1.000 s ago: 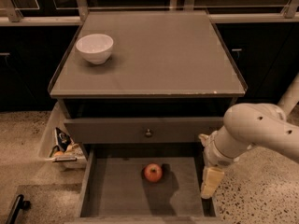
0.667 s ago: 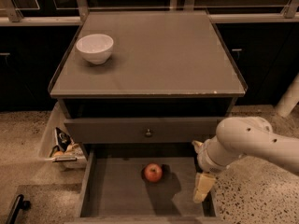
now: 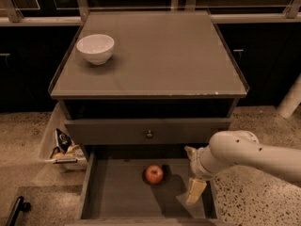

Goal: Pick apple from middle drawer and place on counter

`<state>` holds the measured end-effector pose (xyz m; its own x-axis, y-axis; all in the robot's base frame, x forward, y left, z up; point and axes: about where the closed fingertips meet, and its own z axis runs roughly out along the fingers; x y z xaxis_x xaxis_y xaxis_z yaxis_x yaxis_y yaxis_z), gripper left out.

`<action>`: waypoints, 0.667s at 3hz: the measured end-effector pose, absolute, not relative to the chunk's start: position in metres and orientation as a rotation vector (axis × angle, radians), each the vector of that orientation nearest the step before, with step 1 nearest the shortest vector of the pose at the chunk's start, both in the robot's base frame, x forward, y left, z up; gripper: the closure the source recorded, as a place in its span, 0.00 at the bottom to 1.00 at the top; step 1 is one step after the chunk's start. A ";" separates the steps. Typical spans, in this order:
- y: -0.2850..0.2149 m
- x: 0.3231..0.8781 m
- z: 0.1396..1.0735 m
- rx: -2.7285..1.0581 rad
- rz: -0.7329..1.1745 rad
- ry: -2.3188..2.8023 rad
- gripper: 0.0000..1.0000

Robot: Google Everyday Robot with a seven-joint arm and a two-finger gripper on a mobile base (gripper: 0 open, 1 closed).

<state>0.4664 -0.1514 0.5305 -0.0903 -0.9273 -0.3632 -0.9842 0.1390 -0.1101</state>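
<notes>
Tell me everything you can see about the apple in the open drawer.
The apple is small, round and red with yellowish patches, smooth-skinned, with what looks like a stem dimple facing up. It sits whole on the bare grey floor of the middle drawer, near the middle, a little towards the back, ringed by its own dark shadow. Only the drawer floor touches it. The tool hangs to its right over the drawer, apart from it.

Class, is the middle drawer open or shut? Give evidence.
Open: the middle drawer is pulled out, the apple on its floor, the gripper over its right side.
</notes>
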 end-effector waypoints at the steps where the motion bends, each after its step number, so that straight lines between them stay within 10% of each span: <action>1: -0.148 0.469 0.495 -1.817 0.282 2.073 0.00; 2: -0.148 0.469 0.495 -1.817 0.282 2.073 0.00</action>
<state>0.4688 -0.1475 0.4949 -0.1012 -0.9109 -0.4000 -0.9847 0.1490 -0.0902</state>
